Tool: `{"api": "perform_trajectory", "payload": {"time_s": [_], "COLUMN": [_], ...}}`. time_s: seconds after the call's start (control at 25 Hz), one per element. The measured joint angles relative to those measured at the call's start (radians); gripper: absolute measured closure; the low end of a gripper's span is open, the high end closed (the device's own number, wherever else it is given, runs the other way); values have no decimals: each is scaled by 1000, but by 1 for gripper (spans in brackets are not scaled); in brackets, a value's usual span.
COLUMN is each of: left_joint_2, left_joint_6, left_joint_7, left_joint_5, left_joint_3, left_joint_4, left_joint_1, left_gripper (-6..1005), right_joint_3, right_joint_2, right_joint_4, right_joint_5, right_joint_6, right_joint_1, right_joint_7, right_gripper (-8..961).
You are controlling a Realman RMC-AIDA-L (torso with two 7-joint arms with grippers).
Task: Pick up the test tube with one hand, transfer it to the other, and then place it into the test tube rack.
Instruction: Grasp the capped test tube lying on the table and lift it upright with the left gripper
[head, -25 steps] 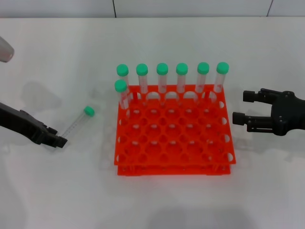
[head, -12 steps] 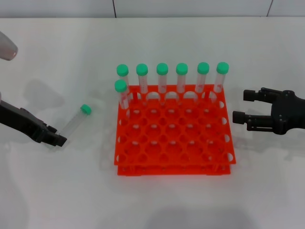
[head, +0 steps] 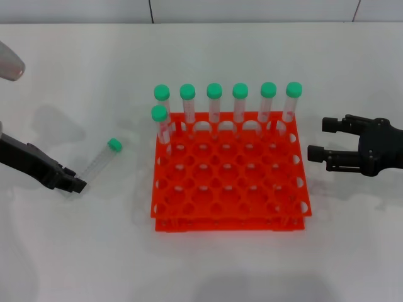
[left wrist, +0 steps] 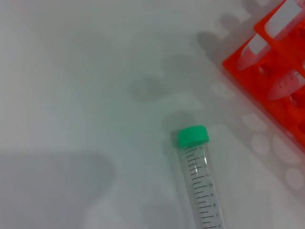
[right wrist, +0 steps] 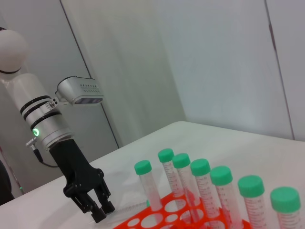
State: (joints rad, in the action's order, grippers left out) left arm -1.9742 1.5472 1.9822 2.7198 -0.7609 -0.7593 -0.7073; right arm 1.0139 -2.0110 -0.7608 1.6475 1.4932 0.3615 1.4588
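Note:
The test tube (head: 101, 160), clear with a green cap, lies on the white table to the left of the test tube rack (head: 230, 207). In the left wrist view the test tube (left wrist: 198, 176) points its cap toward the rack (left wrist: 286, 71). My left gripper (head: 75, 184) sits low at the tube's bottom end, and I cannot see whether it touches the tube. The right wrist view shows that left gripper (right wrist: 97, 211) from afar, tips down at the table. My right gripper (head: 317, 139) hovers open just right of the rack, holding nothing.
Several green-capped tubes (head: 214, 104) stand upright along the rack's far row, one more (head: 160, 123) at the left of the second row. Bare white table lies in front of the rack and to the left of the lying tube. A wall rises behind the table.
The lying tube has shifted slightly to the left, but my left gripper has stayed in place. The right gripper has stayed put.

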Motion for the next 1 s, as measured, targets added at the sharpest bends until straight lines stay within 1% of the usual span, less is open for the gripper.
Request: {"api": "perform_trajectory", "payload": {"time_s": [0.2, 0.4, 1.0], "left_joint_2": [0, 0, 0], "left_joint_6": [-5, -8, -27], "left_joint_7": [0, 0, -3], "left_joint_5": [0, 0, 0], "left_joint_3": [0, 0, 0], "left_joint_4": [0, 1, 15], "left_joint_1": [0, 0, -2], "left_gripper": [652, 646, 720], "right_joint_3": [2, 3, 0], "right_joint_2": [0, 0, 0], "right_joint_4": [0, 0, -3], "right_joint_5": [0, 0, 0], "right_joint_6": [-2, -2, -2], "right_joint_1": [1, 1, 2], "right_joint_7": [0, 0, 0], "right_gripper": [110, 110, 109]}}
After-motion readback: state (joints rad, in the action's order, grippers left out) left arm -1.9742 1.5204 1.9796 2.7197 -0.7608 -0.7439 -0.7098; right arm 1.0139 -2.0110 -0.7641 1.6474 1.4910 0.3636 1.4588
